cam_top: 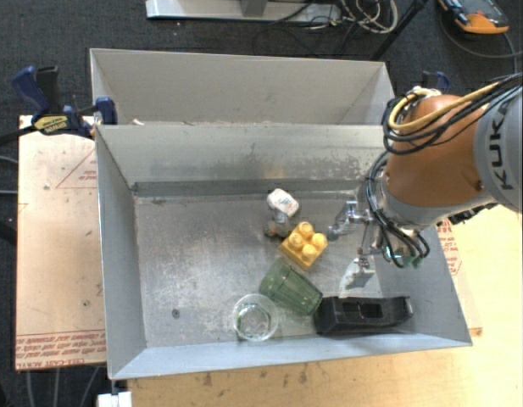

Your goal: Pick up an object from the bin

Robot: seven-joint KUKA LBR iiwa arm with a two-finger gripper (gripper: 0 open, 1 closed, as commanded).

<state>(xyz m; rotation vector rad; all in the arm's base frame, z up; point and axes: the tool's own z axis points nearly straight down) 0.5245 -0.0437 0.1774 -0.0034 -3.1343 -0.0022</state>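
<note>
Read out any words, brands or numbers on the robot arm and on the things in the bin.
"KU": black letters on the robot arm, the rest running out of view.
Small white container: markings too blurred to read.
Yellow toy block, green glass, clear glass, black stapler: no text to be seen.

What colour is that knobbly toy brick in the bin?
The toy brick is yellow, clearest in the camera view.
</note>
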